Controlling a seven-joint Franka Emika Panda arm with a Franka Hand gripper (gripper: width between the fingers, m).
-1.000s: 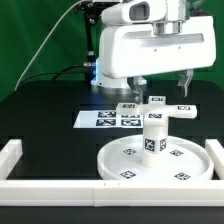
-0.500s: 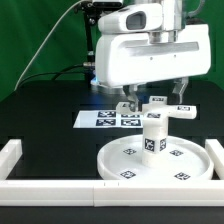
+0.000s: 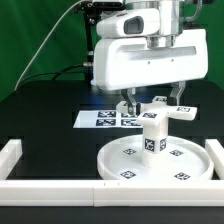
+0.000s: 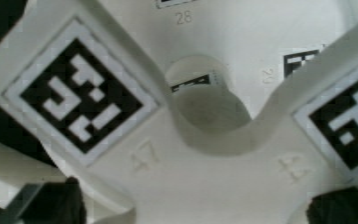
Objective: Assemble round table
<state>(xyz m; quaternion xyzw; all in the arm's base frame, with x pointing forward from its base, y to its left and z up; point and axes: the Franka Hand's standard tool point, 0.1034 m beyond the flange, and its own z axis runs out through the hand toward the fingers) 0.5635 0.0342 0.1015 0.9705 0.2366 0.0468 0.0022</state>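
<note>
The large flat round disc (image 3: pixel 112 160) lies at the front of the table. The short cylindrical leg (image 3: pixel 153 135) stands upright at its middle. On top of it sits the X-shaped cross base (image 3: pixel 186 112), white with square tags. My gripper (image 3: pixel 154 101) is low over the cross base, open, with one finger on each side of it. In the wrist view the cross base (image 4: pixel 194 120) fills the picture, with the gap between two of its arms in the middle. My dark fingertips (image 4: pixel 34 203) sit at the two lower corners, and the gripper (image 4: pixel 197 205) straddles the white part.
The marker board (image 3: pixel 98 118) lies flat behind the disc, toward the exterior view's left. A white rail (image 3: pixel 50 190) runs along the front edge, with raised white ends at the left (image 3: pixel 10 152) and right (image 3: pixel 215 148). The robot's white body (image 3: pixel 150 55) looms above the parts.
The gripper has come down and shifted slightly to the exterior view's left, so its fingers now flank the cross base. The disc and leg have not moved, but the cross base has turned slightly.
</note>
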